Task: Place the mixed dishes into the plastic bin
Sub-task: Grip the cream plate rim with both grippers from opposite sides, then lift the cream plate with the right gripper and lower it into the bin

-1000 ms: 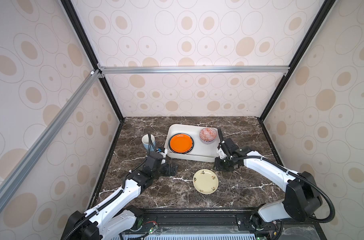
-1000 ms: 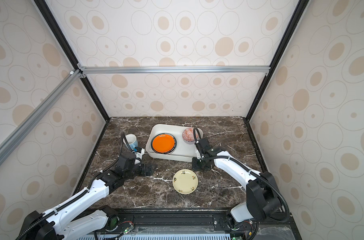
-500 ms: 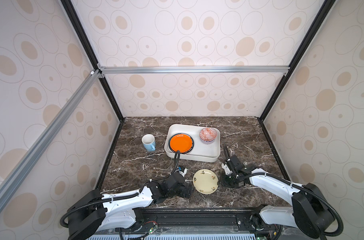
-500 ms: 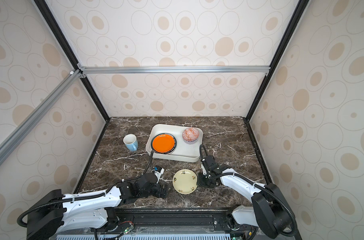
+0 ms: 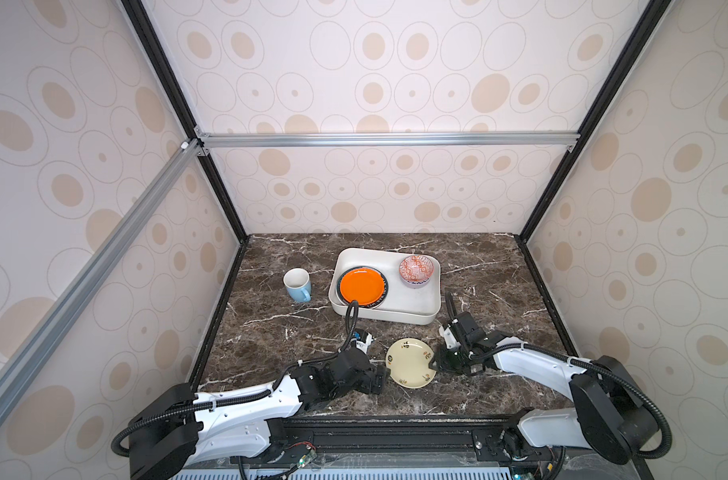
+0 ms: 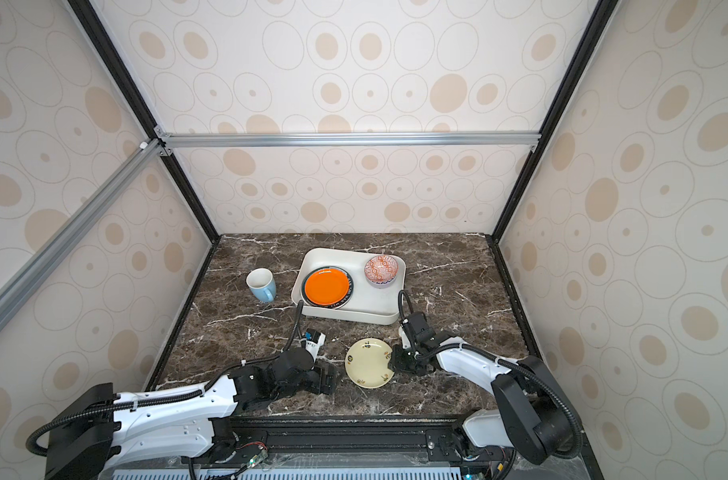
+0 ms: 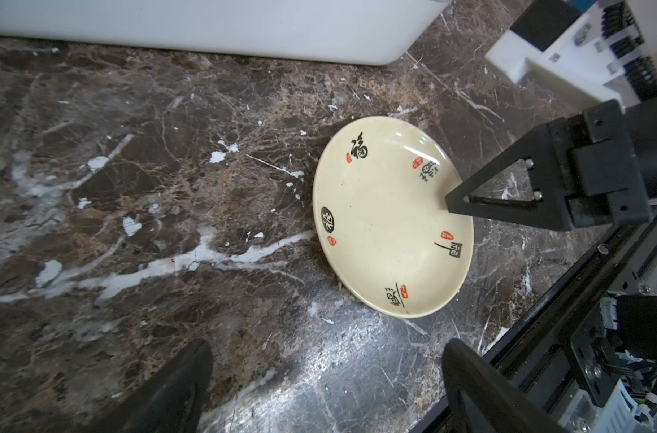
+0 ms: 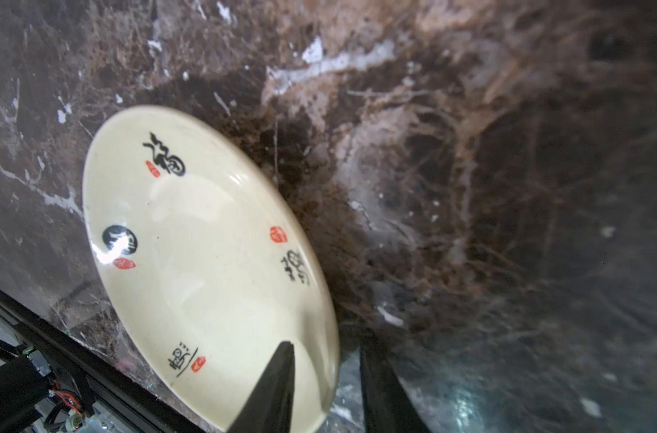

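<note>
The dark marble counter carries the plastic bin at its back middle. An orange plate lies in the bin's left half. A cream plate lies on the counter in front of the bin. A red-patterned bowl sits in the bin's far right corner. A light-blue mug stands left of the bin. The left gripper gapes wide and empty just beside the cream plate. The right gripper straddles that plate's right rim, and I cannot tell whether it pinches.
</note>
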Robot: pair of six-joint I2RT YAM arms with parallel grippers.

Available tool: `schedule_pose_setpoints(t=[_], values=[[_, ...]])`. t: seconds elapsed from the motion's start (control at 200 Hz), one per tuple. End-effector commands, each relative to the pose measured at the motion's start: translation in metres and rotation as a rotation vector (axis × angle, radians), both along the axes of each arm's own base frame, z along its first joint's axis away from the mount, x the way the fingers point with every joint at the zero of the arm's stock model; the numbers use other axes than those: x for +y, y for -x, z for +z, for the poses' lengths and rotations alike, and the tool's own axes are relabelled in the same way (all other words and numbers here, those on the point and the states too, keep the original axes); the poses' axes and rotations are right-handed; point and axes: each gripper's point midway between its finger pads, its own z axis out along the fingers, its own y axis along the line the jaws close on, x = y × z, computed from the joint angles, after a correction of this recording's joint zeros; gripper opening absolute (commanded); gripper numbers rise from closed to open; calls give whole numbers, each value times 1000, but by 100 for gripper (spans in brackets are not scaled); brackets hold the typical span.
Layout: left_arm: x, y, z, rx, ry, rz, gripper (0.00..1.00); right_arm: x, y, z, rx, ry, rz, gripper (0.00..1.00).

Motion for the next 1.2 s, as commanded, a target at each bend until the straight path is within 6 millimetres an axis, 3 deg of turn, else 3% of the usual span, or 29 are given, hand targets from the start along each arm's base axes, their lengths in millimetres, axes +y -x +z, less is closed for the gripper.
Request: schedule_pose_setpoints(t=[0.0,0.115,0.205,0.435,0.665,0.85,1.04,1.195], values=[[2,-3,8,-16,-1,28,97,0,1,-6,30,22,-6,17],[5,-5,10,-31,-22,29,97,0,-2,1,26,34,-3,0],[10,-10,18,-59,-46,49,98,0,-7,20,0,39,-2,0],[40,-28,49,-119,-25,131,99,12,-31,92,-108,-4,12,0],[79,-48,85,-181,-21,219,99,42,-78,142,-184,-61,37,0],[99,-68,107,-220,-69,261,99,76,-134,150,-194,-52,81,0],[116,-93,120,-221,-113,293,99,113,-197,137,-176,-50,122,0],[134,-113,129,-218,-135,331,99,133,-239,122,-162,-47,135,0]])
